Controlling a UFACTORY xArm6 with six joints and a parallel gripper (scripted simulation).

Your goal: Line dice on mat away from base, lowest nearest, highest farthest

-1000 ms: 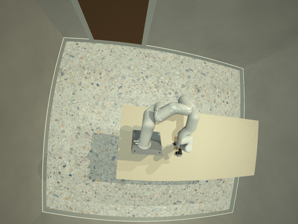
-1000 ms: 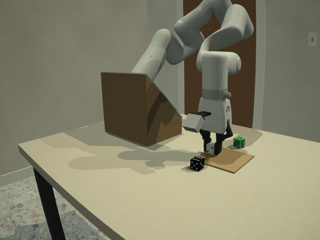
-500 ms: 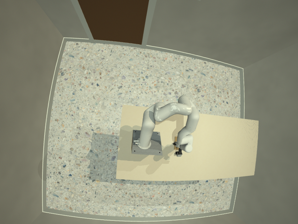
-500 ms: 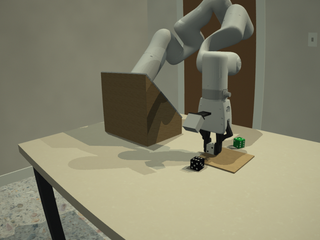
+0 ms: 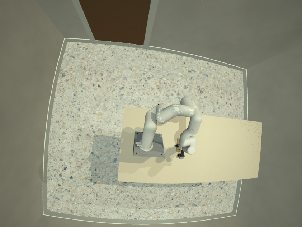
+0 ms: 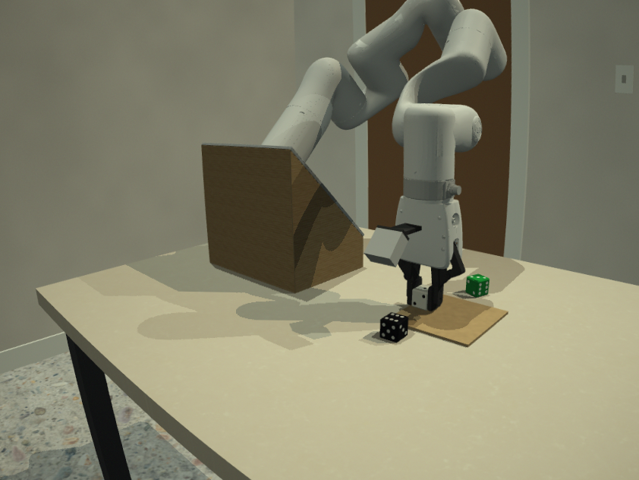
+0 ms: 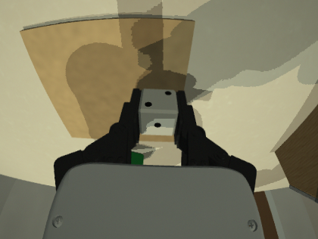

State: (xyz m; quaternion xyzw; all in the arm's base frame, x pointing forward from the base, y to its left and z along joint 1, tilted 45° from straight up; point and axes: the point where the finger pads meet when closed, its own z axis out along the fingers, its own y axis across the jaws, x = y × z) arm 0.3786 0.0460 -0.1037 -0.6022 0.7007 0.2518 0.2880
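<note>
Your gripper grips the white die, seemingly over the mat; the black die sits just beside the mat; the green die lies off the mat.

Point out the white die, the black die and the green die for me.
White die (image 6: 420, 298) (image 7: 158, 103): exterior, side face; wrist, two-pip face.
Black die (image 6: 390, 328): exterior, side face left of the near edge.
Green die (image 6: 474, 285) (image 7: 137, 158): exterior, side face; wrist, the small visible part.
</note>
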